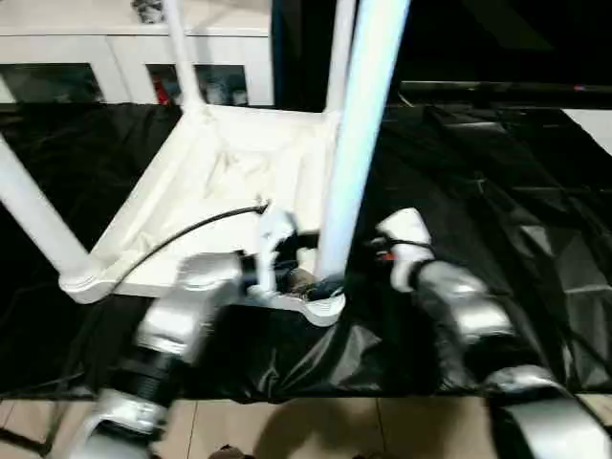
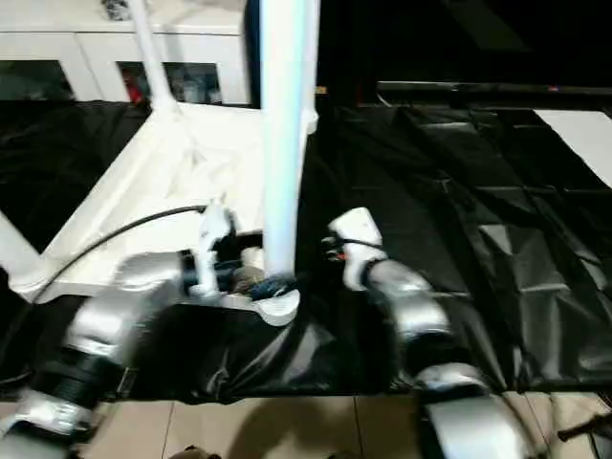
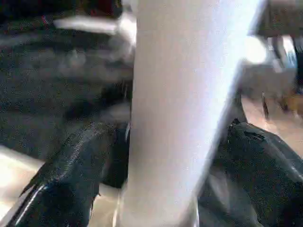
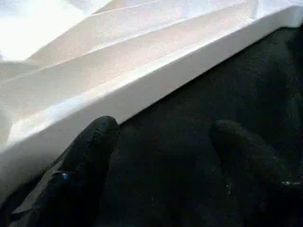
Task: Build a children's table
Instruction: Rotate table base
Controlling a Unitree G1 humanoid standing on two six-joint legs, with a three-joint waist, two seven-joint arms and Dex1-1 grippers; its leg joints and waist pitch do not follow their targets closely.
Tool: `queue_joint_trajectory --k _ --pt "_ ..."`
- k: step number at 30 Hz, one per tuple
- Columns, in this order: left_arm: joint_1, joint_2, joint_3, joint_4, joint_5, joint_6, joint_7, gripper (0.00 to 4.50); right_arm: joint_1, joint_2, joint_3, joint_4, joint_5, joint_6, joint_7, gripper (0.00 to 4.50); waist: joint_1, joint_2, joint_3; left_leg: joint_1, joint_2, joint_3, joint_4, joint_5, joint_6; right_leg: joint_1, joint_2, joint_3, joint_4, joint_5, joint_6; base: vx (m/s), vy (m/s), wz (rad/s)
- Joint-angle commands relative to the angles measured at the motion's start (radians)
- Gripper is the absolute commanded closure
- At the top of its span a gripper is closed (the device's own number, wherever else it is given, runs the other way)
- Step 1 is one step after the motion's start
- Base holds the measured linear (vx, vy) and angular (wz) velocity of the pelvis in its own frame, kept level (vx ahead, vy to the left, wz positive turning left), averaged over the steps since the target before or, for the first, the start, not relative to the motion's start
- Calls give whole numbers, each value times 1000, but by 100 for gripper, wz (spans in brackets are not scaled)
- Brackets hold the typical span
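Observation:
The children's table lies upside down on a black sheet, its white tabletop (image 1: 206,177) showing the ribbed underside. Legs stand up from its corners: two far ones (image 1: 182,48) (image 1: 339,57), one at the near left (image 1: 38,220) and a tall one at the near right corner (image 1: 359,143). My left gripper (image 1: 311,282) is at the foot of that near right leg, its black fingers (image 3: 71,179) open on either side of the tube (image 3: 180,94). My right gripper (image 4: 165,127) is open with nothing in it, low over the sheet beside the tabletop's rim (image 4: 142,90).
A white cabinet with glass doors (image 1: 96,57) stands behind the table. The black sheet (image 1: 497,172) spreads wide to the right. Tiled floor (image 1: 316,426) begins at the sheet's near edge. A black cable (image 1: 182,234) runs across the tabletop to my left wrist.

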Motion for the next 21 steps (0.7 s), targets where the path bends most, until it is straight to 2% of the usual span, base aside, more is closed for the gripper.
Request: queue_joint_trajectory --k 1,3,5,6,7,8,9,10,11,12,13,16,17,19,21 --pt "-26 29 -14 42 29 -17 -50 12 13 -34 19 -49 -9 -8 49 94 6 10 -68 14 18 -2 -71 -303 14 51 -41 36 -73 -264 -211 0 0 0" --pt "-45 43 -22 80 57 -49 -54 12 26 -57 30 -79 -11 -2 84 94 8 9 -67 13 18 -3 -71 -310 10 52 -44 36 -74 -283 -208 0 0 0" --pt "-55 52 -28 103 76 -68 -56 37 35 -70 38 -99 -13 3 104 94 11 9 -66 14 18 -3 -72 -320 10 50 -45 37 -78 -305 -198 0 0 0" --pt "-86 73 -48 164 120 -108 -64 47 67 -109 59 -164 -15 27 162 94 13 13 -64 15 17 -4 -73 -329 15 49 -42 36 -85 -325 -187 0 0 0" --pt "-99 78 -55 191 141 -130 -57 47 81 -125 65 -192 -11 42 190 94 16 11 -65 18 18 -3 -72 -334 14 47 -43 36 -85 -325 -181 0 0 0" --pt "-116 82 -58 221 155 -147 -54 52 106 -146 73 -242 0 68 231 94 17 11 -65 13 17 -6 -73 -325 16 53 -43 37 -81 -318 -177 0 0 0" --pt "-116 82 -58 221 155 -147 -54 63 106 -146 73 -242 0 68 231 94 23 9 -67 15 19 -6 -72 -312 17 52 -46 37 -79 -305 -175 0 0 0" --pt "-128 85 -60 242 164 -156 -48 81 124 -161 77 -281 9 88 260 67 22 9 -67 12 20 -6 -73 -308 17 53 -47 37 -78 -301 -181 0 0 0" --pt "-155 93 -72 290 190 -183 -46 81 167 -196 84 -373 38 133 314 67 27 19 -69 13 19 -7 -71 -304 16 53 -47 36 -78 -295 -185 0 0 0" --pt "-162 99 -79 304 196 -187 -61 93 187 -212 86 -419 53 155 335 57 31 13 -70 11 19 -7 -69 -294 25 57 -45 37 -77 -270 -182 0 0 0" --pt "-169 101 -81 321 202 -196 -70 93 206 -227 89 -459 66 174 352 57 33 18 -68 11 18 -7 -71 -291 32 56 -43 37 -77 -257 -184 0 0 0" --pt "-173 101 -80 331 204 -202 -77 102 218 -238 91 -486 74 186 362 39 31 15 -68 8 19 -8 -72 -298 27 57 -48 34 -80 -275 -198 0 0 0" --pt "-181 101 -80 352 195 -206 -119 129 245 -260 92 -543 86 210 376 19 31 23 -70 11 20 -8 -70 -304 22 54 -51 36 -78 -281 -205 0 0 0" --pt "-188 101 -83 375 195 -215 -146 133 264 -274 89 -587 95 236 385 13 34 19 -66 11 19 -7 -72 -311 25 55 -47 36 -84 -298 -196 0 0 0" --pt "-193 100 -85 398 202 -230 -151 142 274 -279 85 -610 96 253 389 1 34 19 -67 12 20 -8 -72 -322 20 53 -51 35 -84 -316 -196 0 0 0"
